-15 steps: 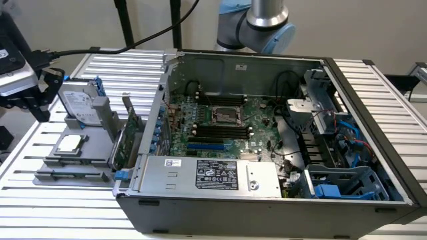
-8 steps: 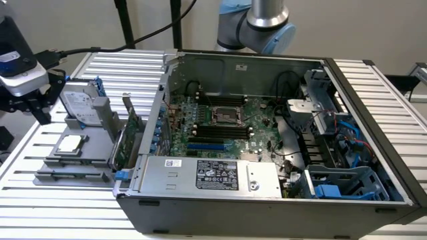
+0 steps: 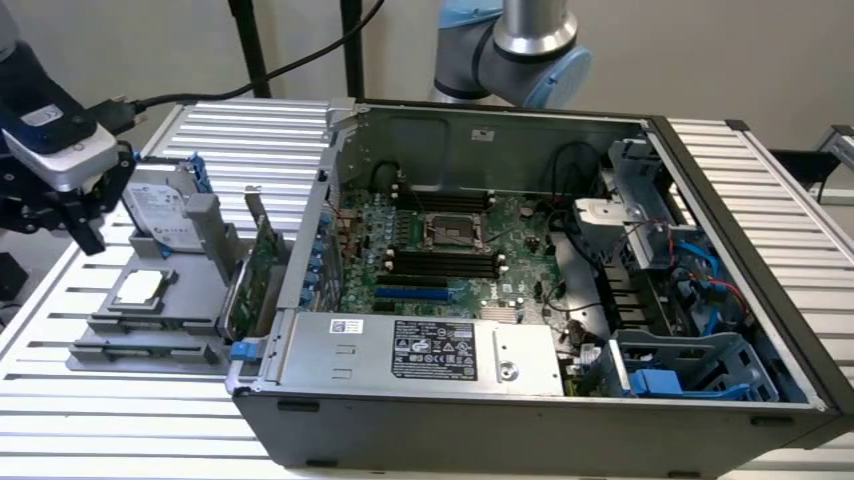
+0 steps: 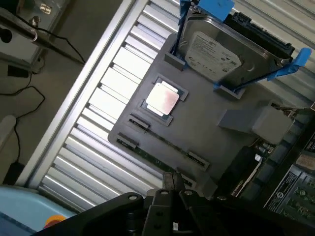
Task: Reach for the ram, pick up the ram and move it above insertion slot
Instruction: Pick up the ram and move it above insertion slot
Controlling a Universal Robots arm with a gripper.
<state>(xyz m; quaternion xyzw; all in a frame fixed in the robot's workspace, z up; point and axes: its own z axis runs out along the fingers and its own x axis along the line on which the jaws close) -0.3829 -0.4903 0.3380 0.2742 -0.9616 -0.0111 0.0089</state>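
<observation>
Ram (image 4: 153, 157) stands on edge in slot of grey holder (image 4: 206, 140) on desk (image 3: 134, 420), beside computer case (image 3: 534, 425), probably for easy pinching. Claw (image 3: 74, 215) hovers over holder, holding nothing; it is shut.

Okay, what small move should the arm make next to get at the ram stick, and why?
Probably a short descent toward the ram, aligned with its length. The gripper hangs above the grey fixture and is apart from the ram, which stands on edge between the fixture's clips, near the CPU.
</observation>
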